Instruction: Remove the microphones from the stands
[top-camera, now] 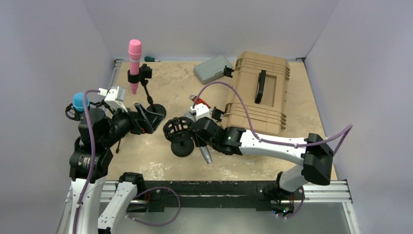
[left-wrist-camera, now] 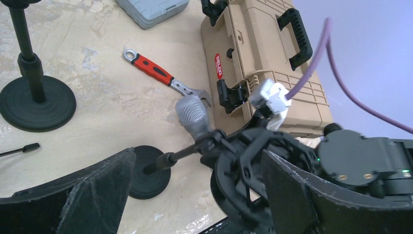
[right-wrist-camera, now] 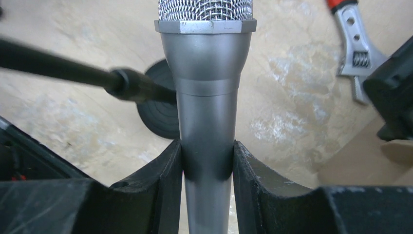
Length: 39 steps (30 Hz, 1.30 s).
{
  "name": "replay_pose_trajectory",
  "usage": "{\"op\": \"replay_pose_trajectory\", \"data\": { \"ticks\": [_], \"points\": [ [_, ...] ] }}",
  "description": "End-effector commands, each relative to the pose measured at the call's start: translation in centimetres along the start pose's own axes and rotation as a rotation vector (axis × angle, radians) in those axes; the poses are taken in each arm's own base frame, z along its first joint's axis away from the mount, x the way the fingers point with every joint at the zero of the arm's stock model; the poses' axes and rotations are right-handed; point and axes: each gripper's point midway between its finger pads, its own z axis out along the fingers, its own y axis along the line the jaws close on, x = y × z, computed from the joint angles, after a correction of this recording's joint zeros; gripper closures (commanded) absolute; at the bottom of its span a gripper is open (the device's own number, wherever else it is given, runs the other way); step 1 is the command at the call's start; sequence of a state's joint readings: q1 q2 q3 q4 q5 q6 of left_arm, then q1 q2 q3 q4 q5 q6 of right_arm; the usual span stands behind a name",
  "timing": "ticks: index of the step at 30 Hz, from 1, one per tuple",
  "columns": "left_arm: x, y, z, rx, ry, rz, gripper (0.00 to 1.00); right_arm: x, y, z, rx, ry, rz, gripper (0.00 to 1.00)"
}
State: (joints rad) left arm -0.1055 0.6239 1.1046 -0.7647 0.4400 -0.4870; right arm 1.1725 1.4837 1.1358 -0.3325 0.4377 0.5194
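Note:
My right gripper [right-wrist-camera: 208, 163] is shut on the body of a grey microphone [right-wrist-camera: 207, 97] with a mesh head. From above, the right gripper [top-camera: 201, 141] holds the microphone [top-camera: 206, 155] tilted beside a small black stand [top-camera: 181, 145] with a ring mount [top-camera: 176, 128]. In the left wrist view the microphone head [left-wrist-camera: 192, 113] rises just above the stand's clip [left-wrist-camera: 218, 141]; I cannot tell whether it still sits in the clip. My left gripper [left-wrist-camera: 197, 168] is open and empty. From above, the left gripper [top-camera: 146, 117] is left of the stand.
A pink microphone [top-camera: 134, 61] stands in a tall stand at the back left, and a blue one [top-camera: 79, 101] is at the far left. A tan case [top-camera: 260, 92], a grey box [top-camera: 213, 68] and a red wrench [left-wrist-camera: 163, 77] lie behind and to the right.

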Motion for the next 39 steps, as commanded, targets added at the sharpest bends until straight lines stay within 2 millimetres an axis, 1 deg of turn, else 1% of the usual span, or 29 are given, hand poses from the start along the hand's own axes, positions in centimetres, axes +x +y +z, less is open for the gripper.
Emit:
{"op": "replay_pose_trajectory", "data": {
  "ticks": [1, 7, 11, 16, 22, 26, 27, 28, 30, 33, 34, 36, 39],
  "points": [
    [-0.8, -0.9, -0.3, 0.032, -0.028, 0.023, 0.03, 2.4, 0.3, 1.3, -0.009, 0.049, 0.001, 1.0],
    [-0.6, -0.5, -0.2, 0.022, -0.023, 0.027, 0.03, 4.9, -1.3, 2.6, 0.065, 0.1, -0.034, 1.0],
    [-0.4, -0.3, 0.0, 0.014, -0.017, 0.026, 0.03, 6.8, -2.2, 2.9, 0.089, 0.133, -0.035, 1.0],
    [-0.1, 0.0, 0.5, 0.015, -0.002, 0.014, 0.03, 7.9, -3.3, 3.1, 0.119, 0.139, -0.022, 1.0],
    [-0.1, -0.1, 0.7, 0.023, 0.003, 0.014, 0.03, 9.0, -4.0, 3.9, 0.127, 0.148, -0.005, 0.96],
    [-0.1, -0.2, 0.7, 0.025, 0.005, 0.016, 0.03, 9.3, -4.4, 4.3, 0.144, 0.15, -0.015, 0.89],
    [-0.1, -0.2, 0.7, 0.026, 0.005, 0.016, 0.03, 9.4, -4.5, 4.5, 0.15, 0.152, -0.021, 0.84],
    [-0.1, -0.1, 0.7, 0.027, 0.007, 0.014, 0.03, 9.6, -4.6, 4.6, 0.158, 0.157, -0.03, 0.81],
    [0.0, -0.1, 0.8, 0.028, 0.009, 0.012, 0.03, 9.7, -4.8, 4.9, 0.173, 0.161, -0.04, 0.79],
    [0.0, -0.1, 0.7, 0.028, 0.007, 0.013, 0.03, 9.7, -5.1, 5.0, 0.194, 0.163, -0.053, 0.72],
    [0.0, -0.1, 0.7, 0.027, 0.009, 0.013, 0.03, 9.5, -5.1, 5.0, 0.196, 0.162, -0.055, 0.68],
    [0.1, -0.1, 0.7, 0.025, 0.01, 0.012, 0.03, 9.2, -5.0, 4.8, 0.188, 0.159, -0.055, 0.56],
    [0.1, -0.1, 0.6, 0.026, 0.011, 0.013, 0.03, 8.1, -4.2, 4.4, 0.156, 0.145, -0.052, 0.41]
  ]
}}
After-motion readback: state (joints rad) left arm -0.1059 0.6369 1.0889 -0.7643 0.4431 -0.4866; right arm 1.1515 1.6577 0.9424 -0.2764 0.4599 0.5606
